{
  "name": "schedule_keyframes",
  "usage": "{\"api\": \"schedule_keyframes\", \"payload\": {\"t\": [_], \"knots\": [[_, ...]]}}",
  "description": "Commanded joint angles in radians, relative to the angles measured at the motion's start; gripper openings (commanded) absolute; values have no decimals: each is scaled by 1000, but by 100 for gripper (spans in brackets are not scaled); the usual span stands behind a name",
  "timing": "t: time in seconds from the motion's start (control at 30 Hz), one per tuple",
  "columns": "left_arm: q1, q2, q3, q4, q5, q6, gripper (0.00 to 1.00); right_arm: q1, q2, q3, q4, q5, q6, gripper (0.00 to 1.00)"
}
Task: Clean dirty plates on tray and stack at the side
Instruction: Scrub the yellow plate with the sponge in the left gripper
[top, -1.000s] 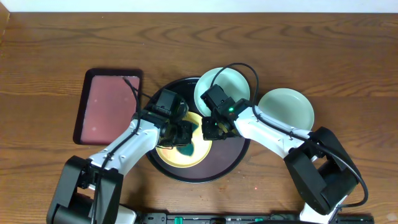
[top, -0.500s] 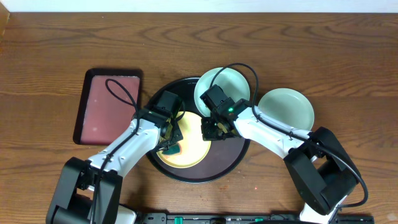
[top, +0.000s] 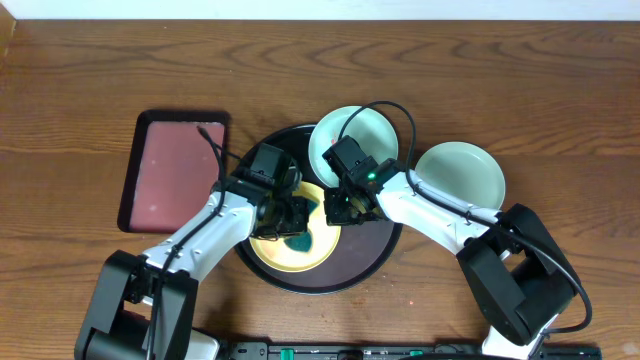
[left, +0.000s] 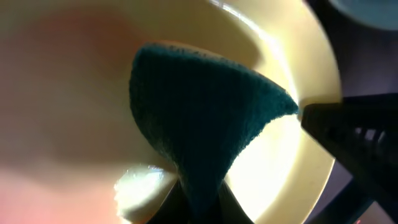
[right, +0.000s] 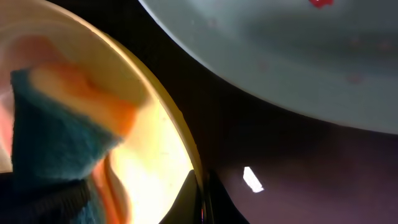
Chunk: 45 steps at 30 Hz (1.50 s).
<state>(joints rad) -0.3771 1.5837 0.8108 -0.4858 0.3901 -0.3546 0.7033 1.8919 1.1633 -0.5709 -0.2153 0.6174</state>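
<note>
The pale yellow plate (top: 300, 246) lies on the black tray (top: 355, 265). My left gripper (top: 287, 222) is shut on a teal cloth (left: 199, 118) and presses it into the yellow plate (left: 74, 93). My right gripper (top: 338, 212) is shut on the yellow plate's right rim (right: 180, 149). A mint-green plate (top: 362, 135) with a red speck (right: 320, 3) rests on the tray's far rim. A second mint-green plate (top: 462, 175) sits on the table to the right of the tray.
A rectangular dark red tray (top: 175, 170) lies on the wooden table (top: 80, 90) to the left of the black tray. Both arms cross over the black tray's middle.
My left gripper swept the teal cloth left across the yellow plate, then back right toward the middle. My right gripper kept its hold on the rim.
</note>
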Motion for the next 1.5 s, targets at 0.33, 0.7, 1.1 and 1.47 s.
{"api": "schedule_keyframes", "payload": {"t": [0.33, 0.7, 1.1, 1.47], "knots": [[11, 10, -8, -180, -422, -432, 7, -2, 6, 19, 5, -4, 10, 1], [12, 10, -8, -25, 143, 55, 7, -2, 6, 19, 6, -11, 6, 1], [138, -18, 161, -100, -266, -204, 7, -2, 6, 19, 6, -11, 2, 1], [353, -119, 384, -375, -384, -82, 7, 10, -51, 50, 2, 11, -132, 1]]}}
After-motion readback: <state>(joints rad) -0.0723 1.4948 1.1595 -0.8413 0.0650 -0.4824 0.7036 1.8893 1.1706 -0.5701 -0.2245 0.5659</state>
